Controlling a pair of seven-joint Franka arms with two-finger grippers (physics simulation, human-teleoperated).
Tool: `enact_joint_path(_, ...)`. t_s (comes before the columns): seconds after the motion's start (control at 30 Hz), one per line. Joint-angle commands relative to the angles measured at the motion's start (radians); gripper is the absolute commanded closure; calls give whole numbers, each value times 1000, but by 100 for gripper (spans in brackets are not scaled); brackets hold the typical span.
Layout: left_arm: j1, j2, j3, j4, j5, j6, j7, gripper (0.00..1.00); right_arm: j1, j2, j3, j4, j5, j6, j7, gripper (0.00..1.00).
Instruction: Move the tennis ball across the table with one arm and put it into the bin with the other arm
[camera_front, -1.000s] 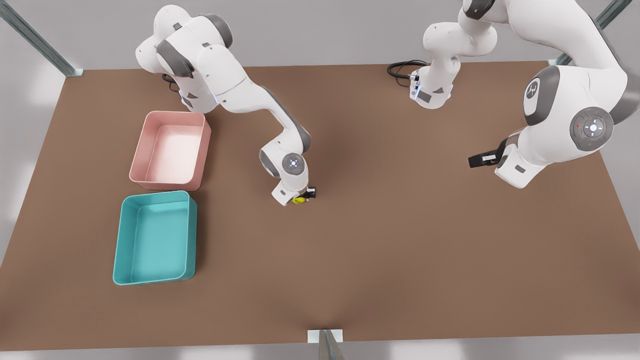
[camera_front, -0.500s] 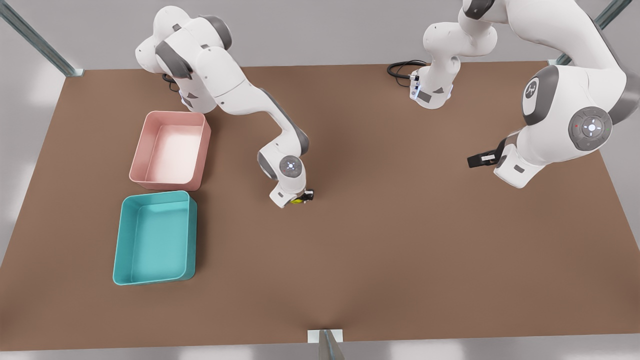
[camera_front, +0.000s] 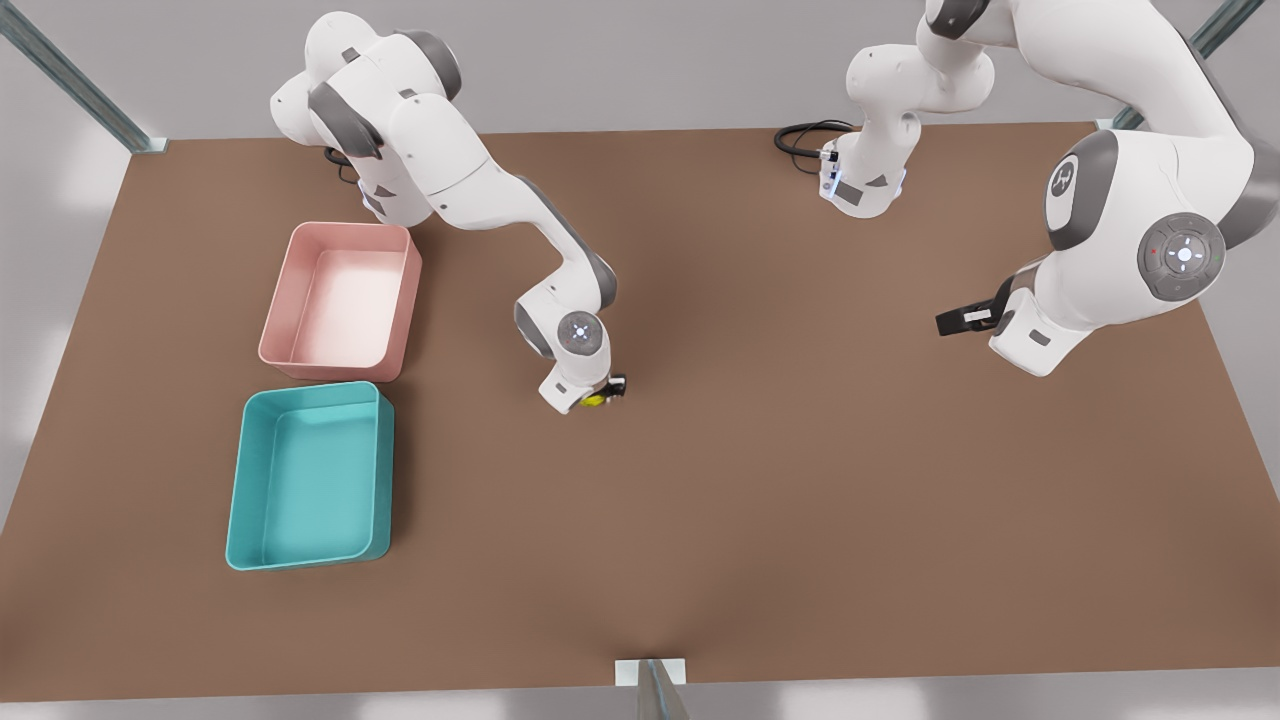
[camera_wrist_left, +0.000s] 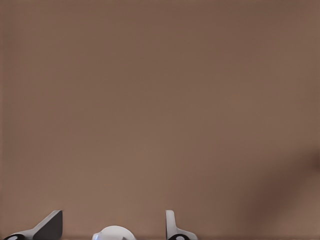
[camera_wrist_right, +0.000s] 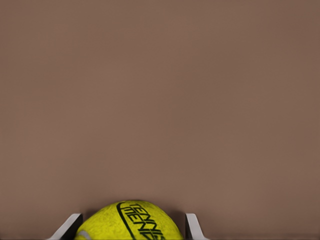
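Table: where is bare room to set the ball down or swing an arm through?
The table is bare between the right pincer, shut on the tennis ball, and the left pincer, open and waiting; also along the near edge. Crowded: the teal bin and pink tub.

open brown table (camera_front: 800, 520) all around, pink tub (camera_front: 340, 300) right behind teal bin (camera_front: 310, 475), both bins open-topped
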Motion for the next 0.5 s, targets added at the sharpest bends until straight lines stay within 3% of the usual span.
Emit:
enact_joint_path(0.0, -1, -1, 0, 1, 2, -1, -2, 0, 0, -3, 2, -3, 1, -2, -37, 19)
enact_joint_path(0.47, -1, -1, 0, 3, 2, -1, -2, 0, -82, -23, 48, -3, 1, -6, -79, 33)
